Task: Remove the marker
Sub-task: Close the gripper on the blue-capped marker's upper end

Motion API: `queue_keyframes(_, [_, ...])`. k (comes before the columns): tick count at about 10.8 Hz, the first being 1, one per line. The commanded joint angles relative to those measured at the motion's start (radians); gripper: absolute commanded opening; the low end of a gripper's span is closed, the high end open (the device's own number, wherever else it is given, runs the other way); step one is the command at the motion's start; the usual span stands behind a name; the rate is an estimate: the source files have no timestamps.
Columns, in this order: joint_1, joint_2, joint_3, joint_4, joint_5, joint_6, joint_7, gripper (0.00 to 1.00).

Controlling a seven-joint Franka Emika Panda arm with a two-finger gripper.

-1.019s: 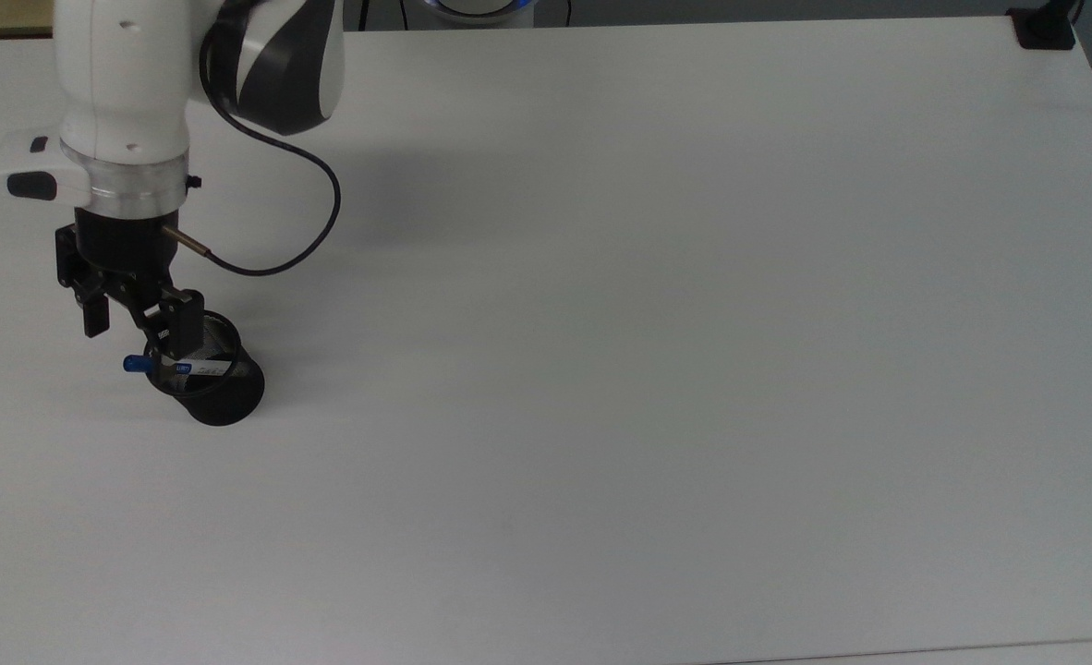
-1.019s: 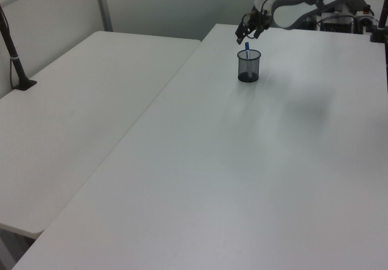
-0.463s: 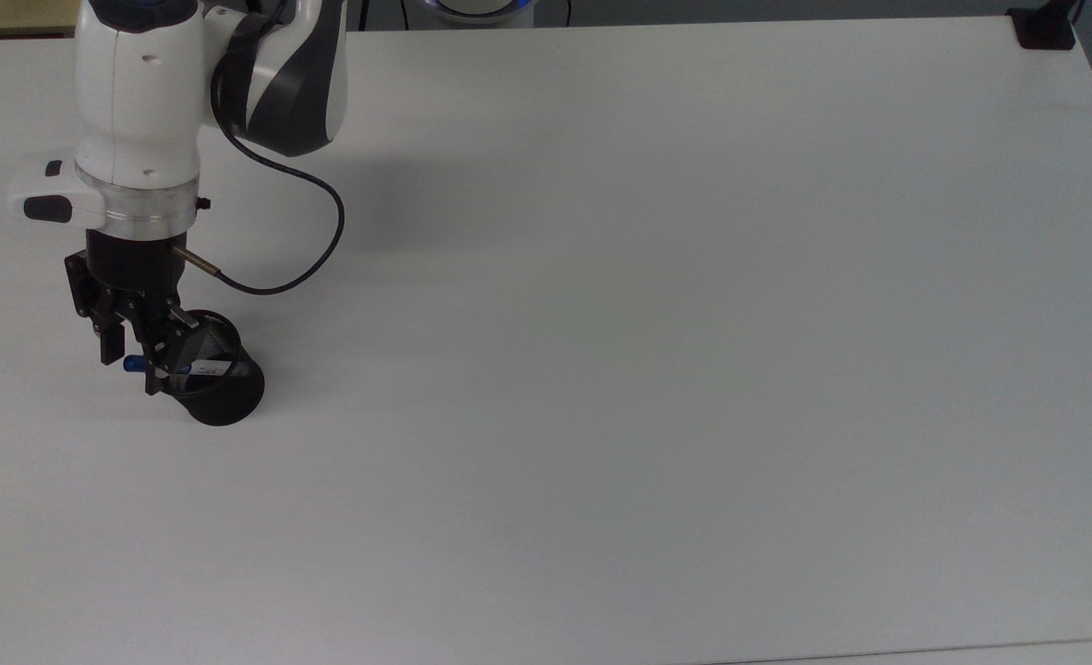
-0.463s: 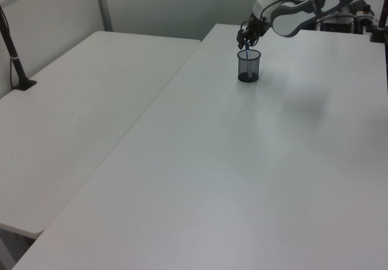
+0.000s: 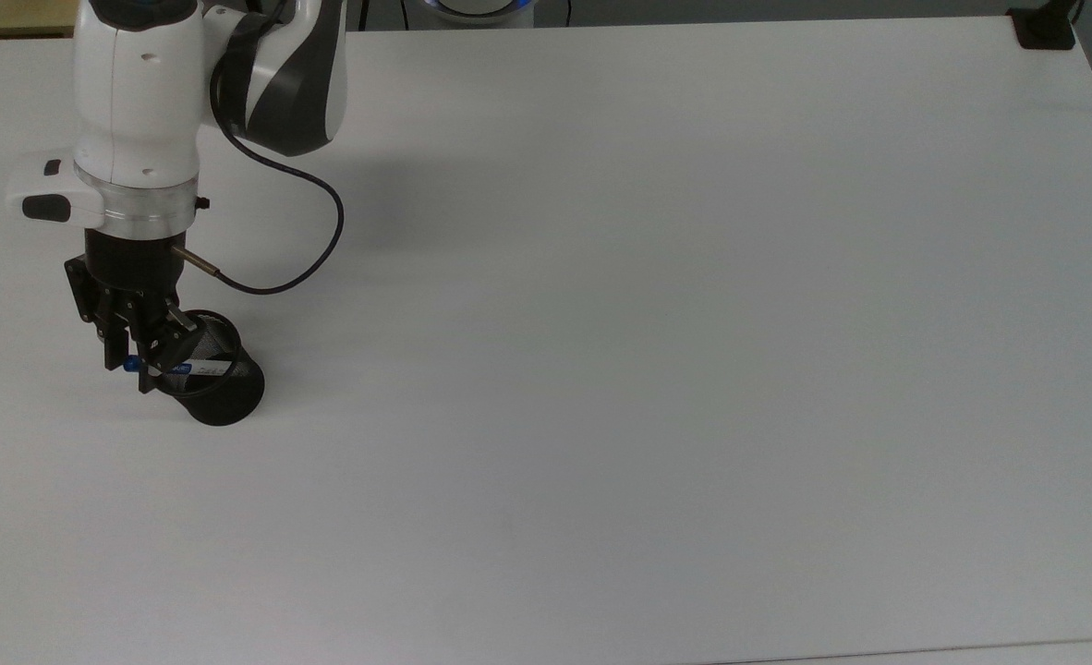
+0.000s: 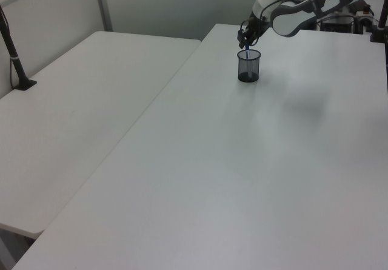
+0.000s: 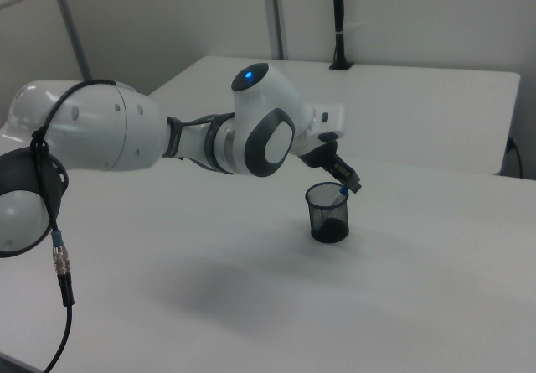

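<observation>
Gripper [image 5: 130, 358] hangs at rim of black mesh cup [image 5: 223, 399], near top view's left edge of white table [image 5: 657, 305]. Jaws, still partly open, are closing around blue-capped upper end of marker [image 5: 197, 368] (white barrel leans inside cup, cap end poking over rim). In right view, gripper [image 7: 349, 188] meets marker [image 7: 342, 194] above cup [image 7: 328, 220].

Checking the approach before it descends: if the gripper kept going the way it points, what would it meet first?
Probably the marker: the gripper is right at its blue top, above the cup's rim. Depth is uncertain.
</observation>
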Motion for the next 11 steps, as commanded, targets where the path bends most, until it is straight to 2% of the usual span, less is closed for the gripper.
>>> queue_keyframes(1, [0.011, -0.002, -0.015, -0.002, -0.022, 0.026, 0.026, 0.34])
queue_keyframes(2, [0.010, -0.004, -0.015, -0.002, -0.022, 0.025, 0.026, 0.28])
queue_keyframes(7, [0.011, -0.011, -0.015, -0.002, -0.021, 0.025, 0.026, 0.17])
queue_keyframes(11, [0.011, -0.027, -0.015, -0.002, -0.019, 0.020, 0.026, 0.14])
